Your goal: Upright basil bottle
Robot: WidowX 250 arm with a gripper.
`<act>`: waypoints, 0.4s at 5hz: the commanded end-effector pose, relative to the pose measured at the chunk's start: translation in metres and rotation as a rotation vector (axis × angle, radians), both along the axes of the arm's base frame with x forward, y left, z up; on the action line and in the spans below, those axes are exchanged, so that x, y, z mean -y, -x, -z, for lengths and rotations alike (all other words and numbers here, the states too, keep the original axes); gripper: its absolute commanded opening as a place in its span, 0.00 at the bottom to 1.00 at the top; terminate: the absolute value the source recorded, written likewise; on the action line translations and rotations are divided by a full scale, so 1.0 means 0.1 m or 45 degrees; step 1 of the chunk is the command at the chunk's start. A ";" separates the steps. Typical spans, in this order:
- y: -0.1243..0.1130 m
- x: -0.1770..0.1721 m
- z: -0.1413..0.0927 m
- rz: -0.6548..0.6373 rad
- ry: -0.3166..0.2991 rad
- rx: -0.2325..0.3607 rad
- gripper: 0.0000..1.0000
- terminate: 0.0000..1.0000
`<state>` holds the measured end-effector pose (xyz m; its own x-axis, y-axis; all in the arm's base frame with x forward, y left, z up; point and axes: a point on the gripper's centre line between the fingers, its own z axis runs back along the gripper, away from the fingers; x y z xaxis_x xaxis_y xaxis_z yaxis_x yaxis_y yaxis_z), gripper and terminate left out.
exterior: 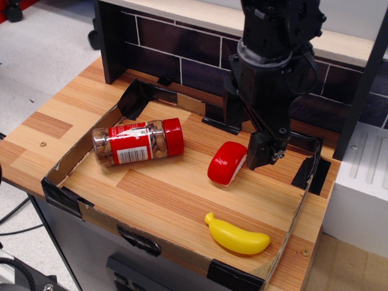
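Jaws [259,138] parted, empty, beside red block [227,162]; basil bottle [138,142] lying sideways.

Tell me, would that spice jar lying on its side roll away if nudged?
Probably: the basil bottle is a cylinder on its side, so it likely rolls. Its clear plastic looks smooth, perhaps slippery. It appears partly filled, so likely light.

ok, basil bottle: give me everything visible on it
The basil bottle is a clear plastic cylinder with a red screw cap at its right end and a red-and-white label with a barcode; brownish contents show through. It lies on its side, not upright, on the wooden tabletop in the left part of the low cardboard border. Nothing else touches it: the red block lies apart to its right, and the gripper is beyond that.
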<state>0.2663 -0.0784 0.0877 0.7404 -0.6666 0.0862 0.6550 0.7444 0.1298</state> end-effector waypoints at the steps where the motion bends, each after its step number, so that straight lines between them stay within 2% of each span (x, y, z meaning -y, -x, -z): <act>1: 0.00 0.00 0.00 0.000 0.000 0.000 1.00 0.00; 2: -0.02 -0.26 -0.09 0.025 0.032 0.026 1.00 0.00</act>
<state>0.2652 -0.0517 0.0867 0.7270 -0.6811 0.0870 0.6734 0.7320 0.1040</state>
